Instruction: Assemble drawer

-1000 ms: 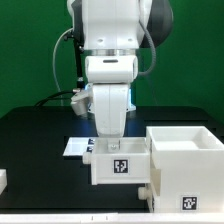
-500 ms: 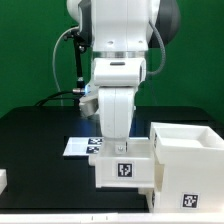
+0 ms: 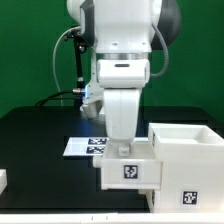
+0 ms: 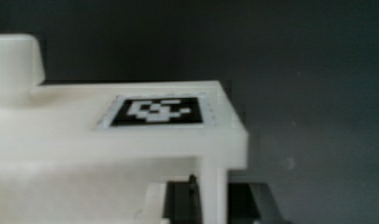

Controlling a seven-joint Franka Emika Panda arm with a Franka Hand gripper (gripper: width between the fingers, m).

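Black table [image 3: 40,130] — green backdrop [image 3: 30,50]

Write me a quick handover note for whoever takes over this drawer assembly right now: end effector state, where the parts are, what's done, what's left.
End effector: down on the small drawer box; its fingers are closed on part of that box.
Parts: small drawer box sits against the large housing, on the exterior view's left of it. Marker board lies flat behind.
Done: box brought up to the housing.
Left: box is not visibly seated inside the housing; finish inserting it.
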